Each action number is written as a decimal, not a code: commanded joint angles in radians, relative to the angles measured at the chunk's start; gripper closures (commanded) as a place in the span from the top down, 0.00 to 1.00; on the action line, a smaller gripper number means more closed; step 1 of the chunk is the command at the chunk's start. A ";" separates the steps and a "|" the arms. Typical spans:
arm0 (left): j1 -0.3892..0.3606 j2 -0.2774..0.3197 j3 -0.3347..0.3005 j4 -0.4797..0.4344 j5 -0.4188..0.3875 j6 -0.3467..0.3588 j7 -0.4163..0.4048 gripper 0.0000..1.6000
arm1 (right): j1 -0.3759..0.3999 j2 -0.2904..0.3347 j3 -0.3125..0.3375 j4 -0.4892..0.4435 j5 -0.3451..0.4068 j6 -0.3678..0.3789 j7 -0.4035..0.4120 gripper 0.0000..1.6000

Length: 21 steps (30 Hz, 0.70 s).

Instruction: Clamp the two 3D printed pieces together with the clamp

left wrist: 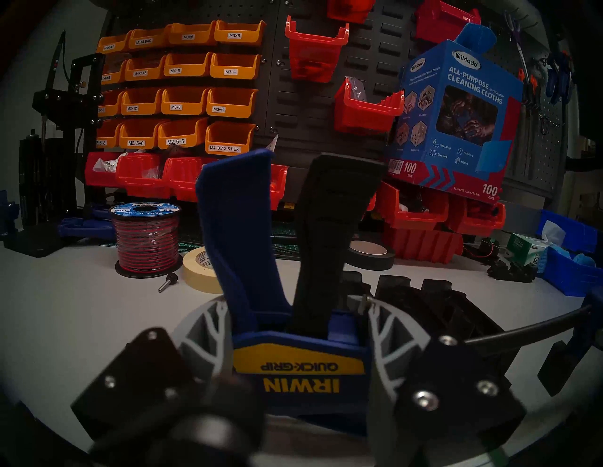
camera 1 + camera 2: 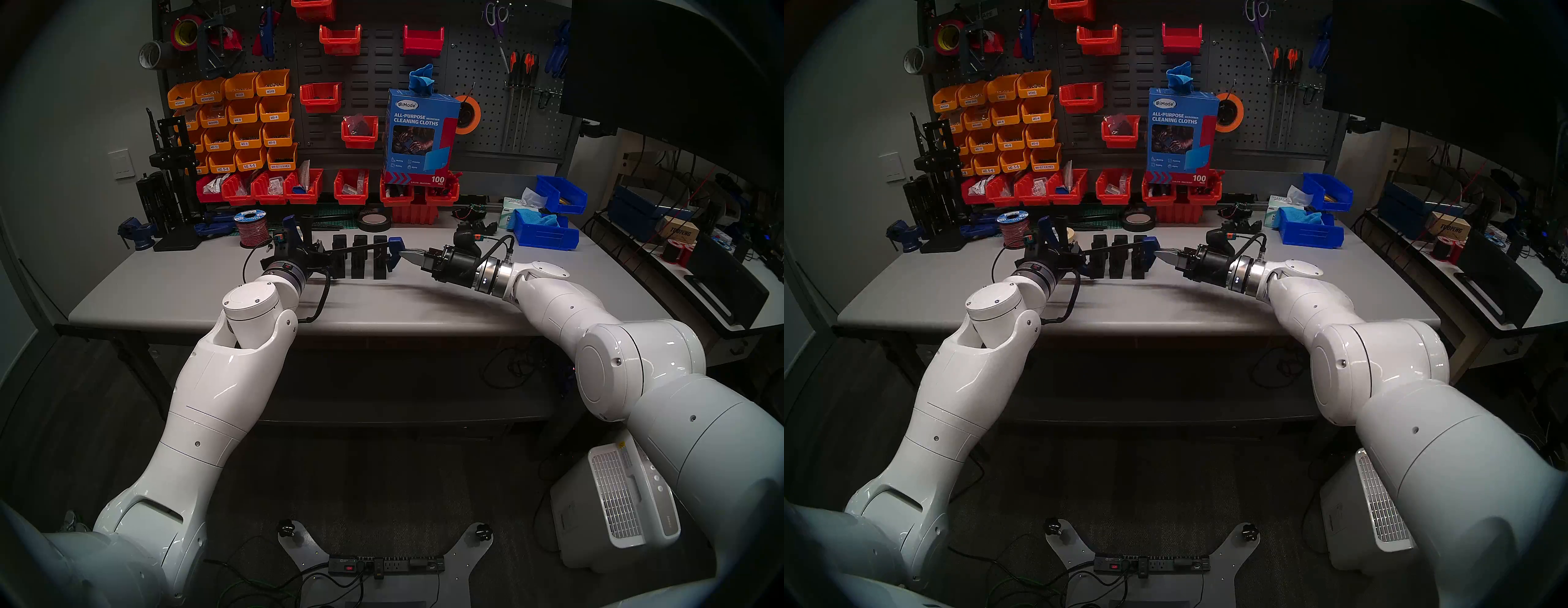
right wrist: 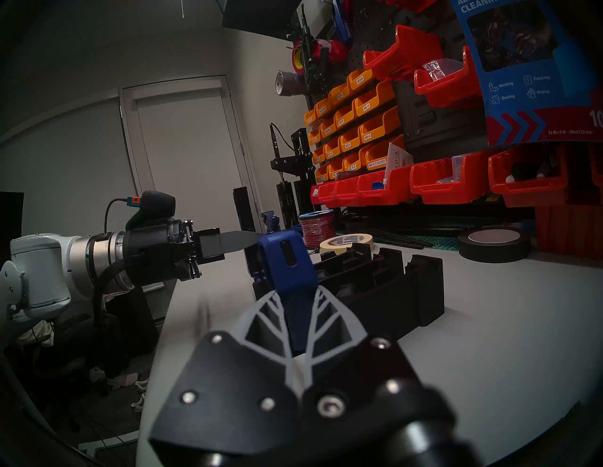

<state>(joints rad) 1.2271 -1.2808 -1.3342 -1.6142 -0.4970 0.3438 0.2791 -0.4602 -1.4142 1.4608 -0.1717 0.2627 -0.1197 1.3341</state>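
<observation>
Head stereo left gives us the wide shot: both arms reach level over the grey workbench (image 2: 169, 288), and between them is the clamp (image 2: 360, 251), its thin black bar running across the top of the two 3D printed pieces (image 2: 359, 257). Those pieces stand on the bench as a row of black blocks, meshed together, near the middle of the table.

Over to the left wrist view: the left gripper (image 1: 297, 365) is clamped on the clamp's body, its ribbed grey fingers (image 1: 208, 329) pressing either side of the yellow-and-black IRWIN label, which reads upside down here. The blue handle and the black trigger stick up away from the camera, spread apart in a V. The bar runs off to the right edge, past the black blocks.

Right wrist view now: the right gripper (image 3: 298, 313) has its fingertips drawn together, pinching the lower part of the clamp's blue end jaw (image 3: 287, 261). That jaw sits just beside the near end of the printed pieces; whether its pad touches them I cannot tell.

Behind the action, a spool of red wire (image 2: 251, 229), a roll of black tape (image 2: 373, 220), a box of cleaning cloths (image 2: 420, 131) and a small blue bench vise (image 2: 138, 232) at the far left.
</observation>
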 commanded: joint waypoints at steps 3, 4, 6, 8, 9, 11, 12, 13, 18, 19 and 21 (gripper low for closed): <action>-0.053 0.010 -0.018 -0.046 0.011 -0.029 -0.008 0.00 | 0.047 0.009 0.011 -0.022 0.010 0.002 0.003 0.00; -0.055 0.012 -0.018 -0.047 0.013 -0.029 -0.011 0.00 | 0.047 0.009 0.012 -0.022 0.010 0.002 0.004 0.00; -0.056 0.012 -0.019 -0.047 0.013 -0.028 -0.012 0.00 | 0.047 0.009 0.012 -0.022 0.009 0.002 0.004 0.00; -0.058 0.013 -0.020 -0.047 0.015 -0.027 -0.014 0.00 | 0.047 0.009 0.012 -0.022 0.009 0.002 0.004 0.00; -0.059 0.014 -0.020 -0.047 0.016 -0.027 -0.016 0.00 | 0.047 0.009 0.012 -0.021 0.009 0.002 0.004 0.00; -0.060 0.015 -0.020 -0.046 0.017 -0.027 -0.017 0.00 | 0.047 0.009 0.012 -0.021 0.009 0.002 0.004 0.00; -0.061 0.015 -0.020 -0.046 0.018 -0.027 -0.018 0.00 | 0.047 0.009 0.012 -0.021 0.009 0.002 0.004 0.00; -0.062 0.016 -0.021 -0.045 0.018 -0.027 -0.019 0.00 | 0.047 0.009 0.012 -0.021 0.009 0.002 0.004 0.00; -0.066 0.022 -0.026 -0.043 0.022 -0.027 -0.025 0.00 | 0.047 0.009 0.013 -0.021 0.009 0.001 0.004 0.00; -0.067 0.023 -0.027 -0.042 0.022 -0.027 -0.026 0.00 | 0.047 0.009 0.013 -0.021 0.008 0.001 0.004 0.00; -0.068 0.026 -0.028 -0.040 0.024 -0.027 -0.029 0.00 | 0.047 0.008 0.013 -0.021 0.008 0.001 0.004 0.00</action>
<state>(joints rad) 1.2185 -1.2659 -1.3357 -1.6177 -0.4822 0.3436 0.2501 -0.4592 -1.4134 1.4637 -0.1709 0.2614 -0.1212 1.3368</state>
